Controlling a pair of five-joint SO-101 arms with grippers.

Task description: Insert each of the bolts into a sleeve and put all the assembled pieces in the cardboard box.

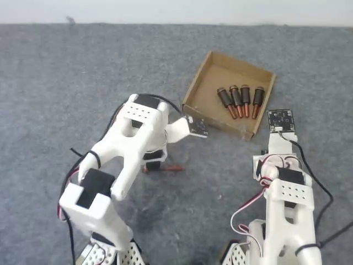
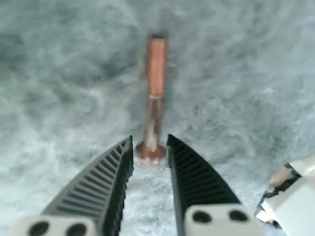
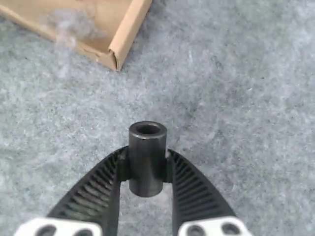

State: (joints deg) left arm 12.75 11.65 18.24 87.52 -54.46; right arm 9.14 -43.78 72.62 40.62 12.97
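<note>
A copper bolt [image 2: 156, 64] lies level on the grey carpet, and my left gripper [image 2: 150, 142] is partly open around its head end. In the high view the bolt [image 1: 172, 167] sticks out to the right of the left arm, below the cardboard box [image 1: 194, 87]. My right gripper [image 3: 146, 155] is shut on a black sleeve [image 3: 146, 147], which stands upright with its open bore facing up. A corner of the box [image 3: 120, 46] lies a short way beyond the sleeve. Inside the box rest several assembled pieces [image 1: 240, 102], side by side.
The grey carpet [image 1: 66, 83] covers the whole table. The right arm [image 1: 289, 190] stands at the lower right, just below the box's near right corner. The left arm [image 1: 121, 154] crosses the lower left. Cables trail from both arms.
</note>
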